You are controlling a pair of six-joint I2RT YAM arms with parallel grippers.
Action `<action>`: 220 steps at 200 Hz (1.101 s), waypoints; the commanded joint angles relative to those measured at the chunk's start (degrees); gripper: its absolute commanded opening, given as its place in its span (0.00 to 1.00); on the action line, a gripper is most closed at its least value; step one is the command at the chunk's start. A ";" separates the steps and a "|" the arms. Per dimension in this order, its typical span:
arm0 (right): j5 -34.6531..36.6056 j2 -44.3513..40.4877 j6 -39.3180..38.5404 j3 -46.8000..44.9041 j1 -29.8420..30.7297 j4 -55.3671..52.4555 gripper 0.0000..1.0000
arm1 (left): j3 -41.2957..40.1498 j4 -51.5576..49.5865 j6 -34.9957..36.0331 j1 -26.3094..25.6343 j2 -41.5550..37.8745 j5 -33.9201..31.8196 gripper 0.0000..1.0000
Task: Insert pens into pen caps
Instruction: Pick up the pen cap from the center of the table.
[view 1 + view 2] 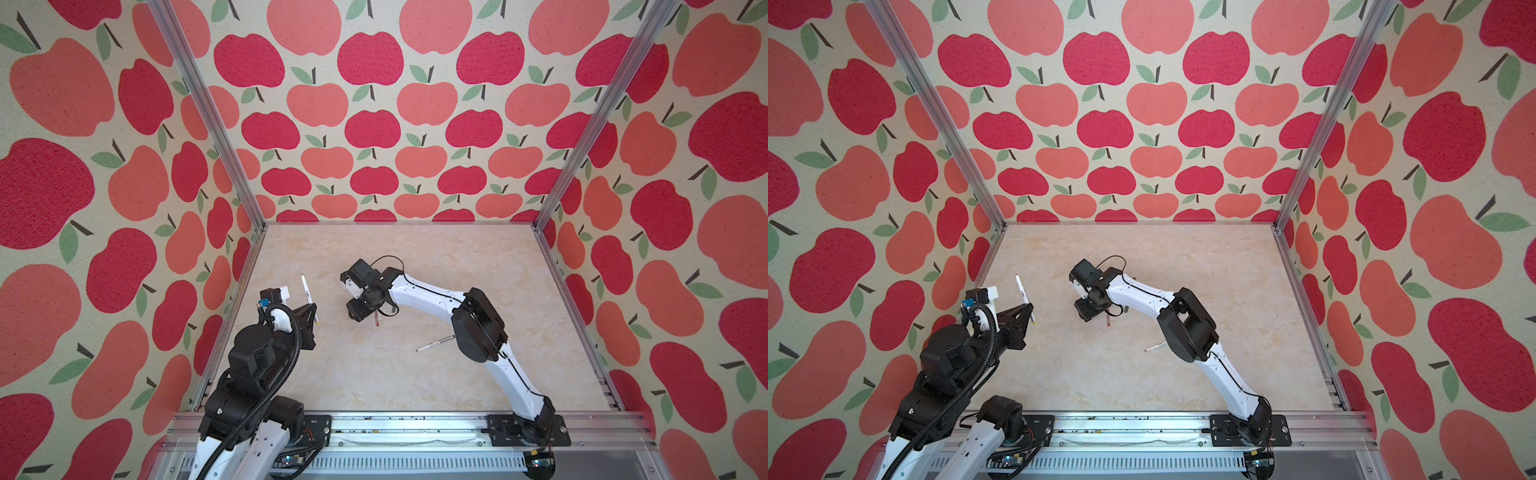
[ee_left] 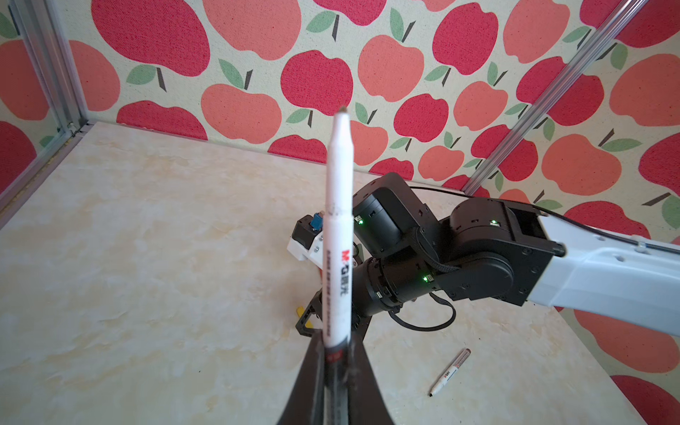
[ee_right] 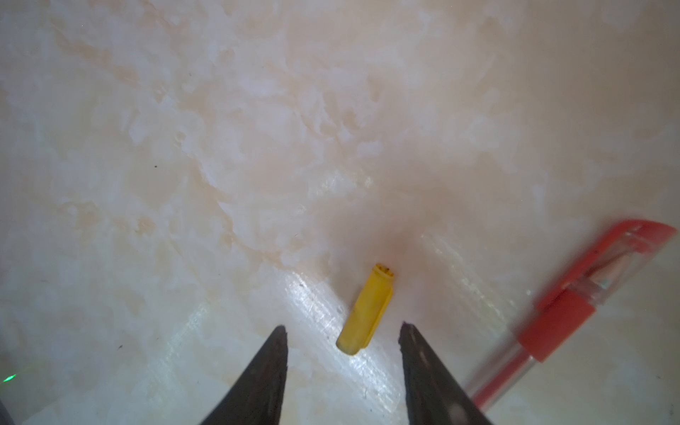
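My left gripper [image 1: 311,311] [image 2: 336,355] is shut on the lower end of a white-barrelled pen [image 1: 306,293] [image 2: 338,257]. It holds the pen off the table at the left, with the tip pointing up and away. My right gripper [image 3: 344,331] [image 1: 356,311] hangs low over mid-table, open. A yellow pen cap [image 3: 368,312] lies flat on the table just ahead of its fingertips, touching neither. A red pen [image 3: 570,316] [image 1: 377,321] lies beside that gripper. A white pen with a brown end [image 1: 435,343] [image 2: 450,371] rests on the table under the right forearm.
The marble-look table [image 1: 374,374] is walled by apple-print panels on three sides, with aluminium posts [image 1: 540,224] at the far corners. Both arm bases sit on the front rail [image 1: 399,428]. The right arm [image 1: 478,320] stretches across the right half of the table.
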 commanded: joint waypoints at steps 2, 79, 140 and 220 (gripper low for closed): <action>2.26 2.89 -2.38 3.96 0.23 -3.67 0.51 | -0.74 -1.47 0.33 0.20 -1.23 1.34 0.00; 4.99 7.79 -3.75 8.05 1.30 -6.89 0.33 | -1.29 -1.88 0.06 0.27 -0.48 3.07 0.00; 9.31 4.31 -6.89 2.82 3.54 -6.50 0.16 | -1.57 -1.24 0.15 0.31 0.03 4.13 0.00; -0.36 -12.29 -6.99 -18.46 3.79 2.06 0.12 | -1.14 -0.35 0.14 0.23 1.97 7.88 0.00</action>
